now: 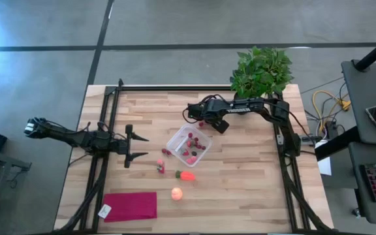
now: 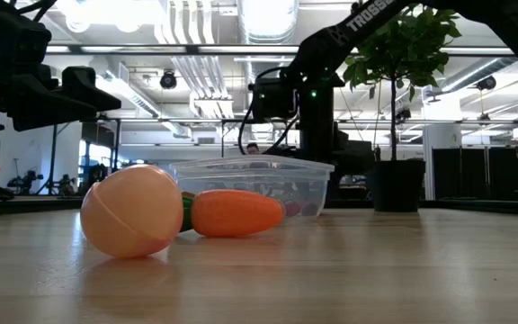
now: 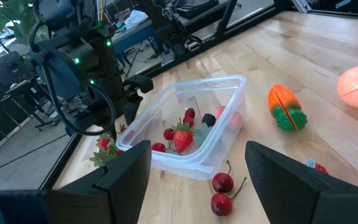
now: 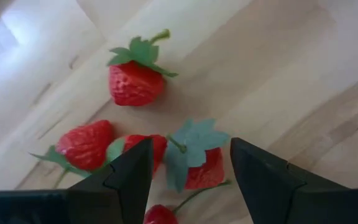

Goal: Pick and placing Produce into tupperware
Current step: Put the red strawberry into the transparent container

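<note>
The clear square tupperware (image 1: 189, 145) sits mid-table and holds strawberries and a dark berry (image 3: 209, 119). My right gripper (image 1: 198, 119) hovers open at its far-right corner, over several loose strawberries (image 4: 135, 81) lying on the wood; its fingers stand on either side of a leafy pair (image 4: 191, 158). My left gripper (image 1: 140, 147) waits open, left of the tupperware. Two cherries (image 3: 221, 191) lie by the tupperware's near-left side. The carrot piece (image 1: 187, 175) and the pale orange round fruit (image 1: 177, 192) rest on the table nearer the front edge.
A flat magenta cloth (image 1: 130, 205) lies at the near-left corner. A leafy potted plant (image 1: 261, 70) stands at the far edge behind the right arm. More small red pieces (image 1: 162, 166) lie left of the carrot. Bare wood stretches right of the tupperware.
</note>
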